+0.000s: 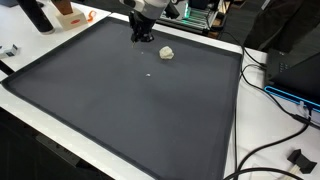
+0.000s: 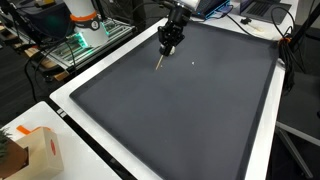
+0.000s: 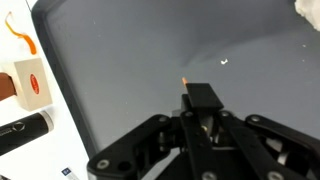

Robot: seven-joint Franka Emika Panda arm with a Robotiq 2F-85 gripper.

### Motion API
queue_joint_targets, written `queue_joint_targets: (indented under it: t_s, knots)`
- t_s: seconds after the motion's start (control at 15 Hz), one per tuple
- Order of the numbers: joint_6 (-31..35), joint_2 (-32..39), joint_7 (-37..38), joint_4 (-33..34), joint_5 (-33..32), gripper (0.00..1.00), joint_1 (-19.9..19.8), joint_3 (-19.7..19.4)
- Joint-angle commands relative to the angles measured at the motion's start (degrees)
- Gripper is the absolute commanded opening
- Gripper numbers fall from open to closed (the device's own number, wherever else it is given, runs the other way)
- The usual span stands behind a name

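Gripper: your black Robotiq gripper (image 1: 143, 35) hangs over the far part of the mat, fingers pointing down; in the wrist view (image 3: 200, 118) the fingers are drawn in tight around a slim tool

Held thing: a thin pale stick with an orange tip (image 3: 186, 82) sits clamped between the fingers; in an exterior view it shows as a pale sliver (image 2: 160, 62) slanting down towards 7 o'clock from the gripper (image 2: 168, 42)

Tip contact: the tip is close to the mat, but you cannot tell from these views whether it touches

Surface: a large dark grey rubber mat (image 1: 130, 110) covers most of the white table (image 1: 232, 150), whose edge shows around it

Nearest neighbour: a small white crumpled lump (image 1: 167, 53) lies on the mat near the gripper, at about 4 o'clock from it; the wrist view catches only its edge, at 2 o'clock from the tip

Speck: a tiny white fleck (image 3: 225, 62) lies on the mat at 2 o'clock from the orange tip, apart from it

Off the mat: in the wrist view, at 9 o'clock from the tip, a beige cardboard box (image 3: 30, 85) with a red label stands on the table, with a black cylindrical bottle standing just below it
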Motion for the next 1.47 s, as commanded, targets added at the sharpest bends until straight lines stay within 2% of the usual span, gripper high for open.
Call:
queue_joint_targets:
  t_s: [0.0, 0.4, 0.8, 1.4]
  knots:
    - [-3.4, 1.8, 1.7, 0.9, -1.2, 0.03, 1.3, -0.7]
    - [-5.8, 3.2, 1.0, 0.8, -0.4, 0.03, 1.5, -0.5]
    - [-5.6, 4.0, -1.0, 0.9, 0.4, 0.03, 1.5, -0.2]
    - [-5.6, 1.6, -11.0, 0.6, 4.9, 0.03, 1.0, 0.6]
